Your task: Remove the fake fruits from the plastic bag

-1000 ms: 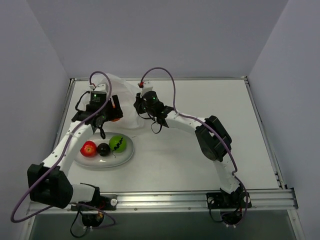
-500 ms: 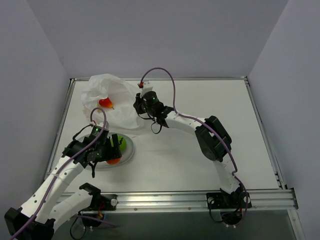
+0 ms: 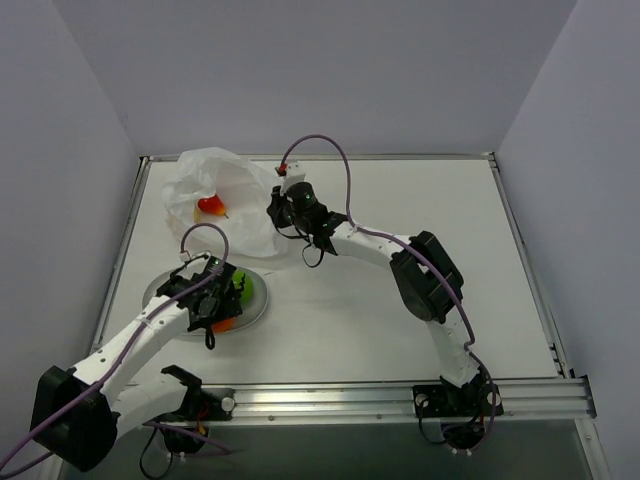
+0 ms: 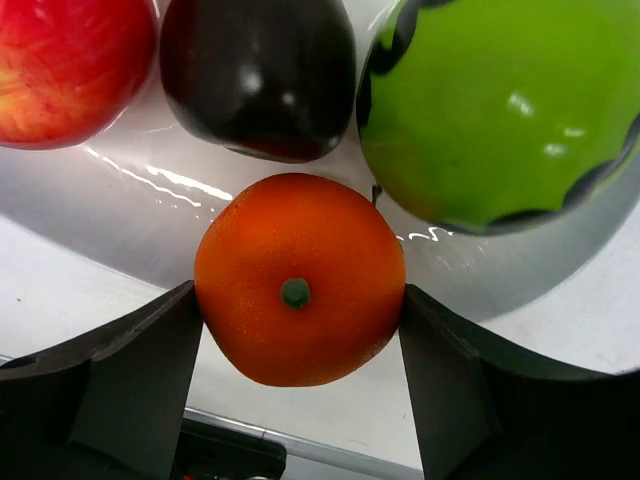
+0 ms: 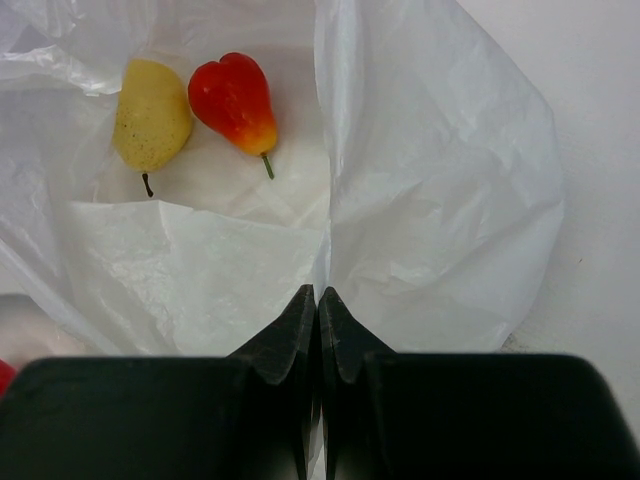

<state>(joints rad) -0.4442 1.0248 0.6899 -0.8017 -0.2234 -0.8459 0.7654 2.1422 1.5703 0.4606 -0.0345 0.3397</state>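
The left end effector [image 4: 298, 305] grips the orange [image 4: 298, 255], a finger pressed to each flank, stem end facing the wrist camera. It hangs over the near rim of the white plate [image 4: 130, 215]. The red apple [image 4: 70, 60], dark purple-black fruit [image 4: 255, 70] and green fruit [image 4: 500, 110] lie in a row just beyond it. The right end effector [image 5: 318, 300] is closed, pinching a fold of the plastic bag [image 5: 440, 220] to keep its mouth spread. Inside lie a red pear [image 5: 233, 100] and a yellow pear [image 5: 152, 115] side by side, stems pointing toward that end effector. Seen from overhead, the bag lies straight up-frame from the plate at upper left, so the left arm is likely the one free to reach it.
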